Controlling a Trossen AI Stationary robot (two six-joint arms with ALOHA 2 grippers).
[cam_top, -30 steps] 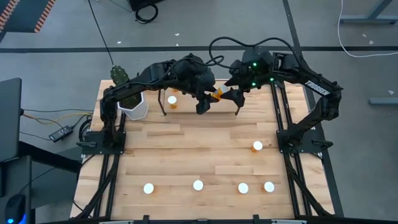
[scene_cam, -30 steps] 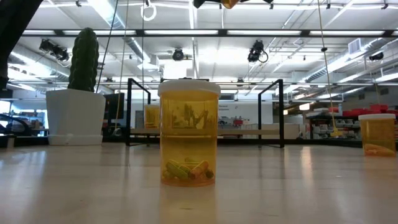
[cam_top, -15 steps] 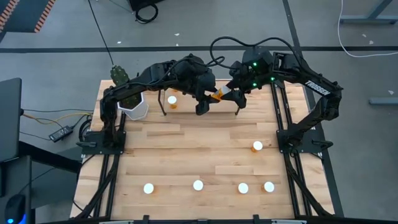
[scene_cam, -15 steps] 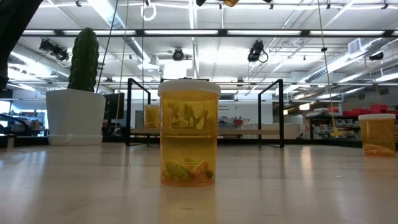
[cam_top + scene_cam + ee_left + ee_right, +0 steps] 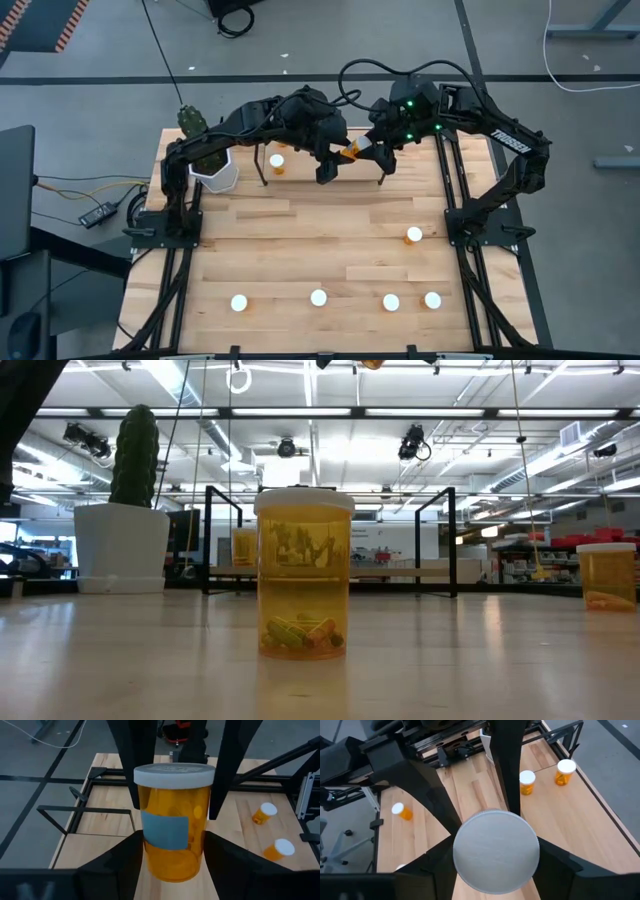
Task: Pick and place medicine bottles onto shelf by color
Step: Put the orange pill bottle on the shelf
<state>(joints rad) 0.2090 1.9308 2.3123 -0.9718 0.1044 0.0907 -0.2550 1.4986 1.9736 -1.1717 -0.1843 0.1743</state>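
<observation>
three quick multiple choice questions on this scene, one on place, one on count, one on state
1. Where is the lifted medicine bottle?
A on the shelf
B in the air between both grippers
C beside the cactus pot

2. How many bottles stand in the front row?
A two
B six
C four

3. The lifted bottle's cap is
A on
B off
C hanging loose

Answers:
1 B: the medicine bottle sits between the left gripper and the right gripper.
2 C: four front-row bottles show from above.
3 A: the white cap covers its top.
</observation>
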